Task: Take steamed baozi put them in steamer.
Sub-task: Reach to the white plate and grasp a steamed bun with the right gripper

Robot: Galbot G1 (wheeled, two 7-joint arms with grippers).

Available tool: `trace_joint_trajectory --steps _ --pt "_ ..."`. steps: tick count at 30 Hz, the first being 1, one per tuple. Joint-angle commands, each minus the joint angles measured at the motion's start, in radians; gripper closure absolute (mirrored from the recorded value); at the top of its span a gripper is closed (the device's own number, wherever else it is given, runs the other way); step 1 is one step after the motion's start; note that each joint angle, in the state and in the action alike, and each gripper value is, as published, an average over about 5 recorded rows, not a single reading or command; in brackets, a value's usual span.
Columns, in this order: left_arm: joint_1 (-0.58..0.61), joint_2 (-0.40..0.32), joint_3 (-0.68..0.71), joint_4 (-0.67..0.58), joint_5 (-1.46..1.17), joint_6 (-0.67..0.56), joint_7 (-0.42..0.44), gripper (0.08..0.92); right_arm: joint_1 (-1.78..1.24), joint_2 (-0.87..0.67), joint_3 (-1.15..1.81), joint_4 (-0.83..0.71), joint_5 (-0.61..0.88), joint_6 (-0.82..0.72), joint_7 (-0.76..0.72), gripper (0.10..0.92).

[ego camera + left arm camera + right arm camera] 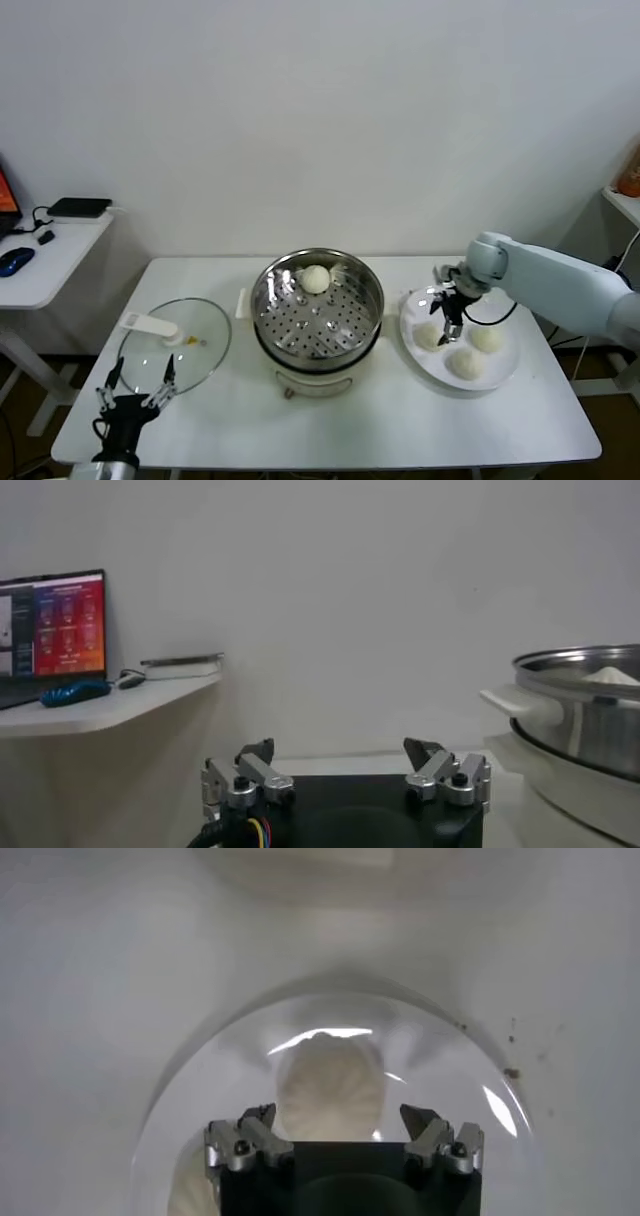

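The steamer (345, 325) stands on its white pot base at the table's middle, with one baozi (316, 279) on its perforated floor at the back. Three baozi (487, 338) lie on a white plate (505, 375) to its right. My right gripper (447, 332) is open just above the plate's left baozi (429, 336). In the right wrist view its jaws (338, 1116) stand either side of that baozi (330, 1083), not closed on it. My left gripper (142, 368) is open and empty, parked at the front left. The steamer (585, 675) also shows in the left wrist view.
A round glass lid (195, 345) with a white handle (150, 325) lies flat on the table left of the steamer, under my left gripper. A white side desk (50, 265) with a mouse stands further left.
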Motion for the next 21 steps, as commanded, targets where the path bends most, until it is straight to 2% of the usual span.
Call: trace_joint_trajectory --steps 1,21 --pt "-0.001 0.001 0.001 0.003 -0.001 0.0 0.0 0.177 -0.035 0.013 0.021 -0.022 -0.014 -0.003 0.003 0.203" --pt "-0.002 0.0 -0.001 0.01 -0.002 -0.002 -0.002 0.177 -0.051 0.058 0.042 -0.068 -0.03 0.0 -0.021 0.203"
